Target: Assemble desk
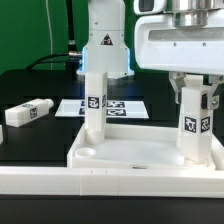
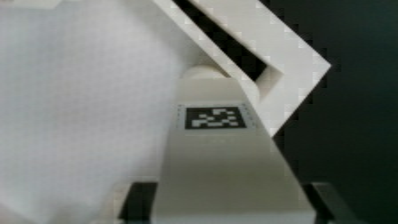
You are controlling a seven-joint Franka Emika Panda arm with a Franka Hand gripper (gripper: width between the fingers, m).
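The white desk tabletop (image 1: 130, 152) lies upside down with its raised rim up. One tagged white leg (image 1: 93, 105) stands upright in its corner at the exterior view's left. My gripper (image 1: 193, 92) is shut on a second tagged leg (image 1: 194, 125), held upright at the corner on the exterior view's right. In the wrist view this leg (image 2: 217, 140) fills the space between my dark fingers (image 2: 139, 200), above the tabletop (image 2: 80, 95). A third leg (image 1: 27, 112) lies loose on the black table at the exterior view's left.
The marker board (image 1: 112, 106) lies flat behind the tabletop. A long white border rail (image 1: 110, 185) runs along the front. The robot base (image 1: 104, 45) stands at the back.
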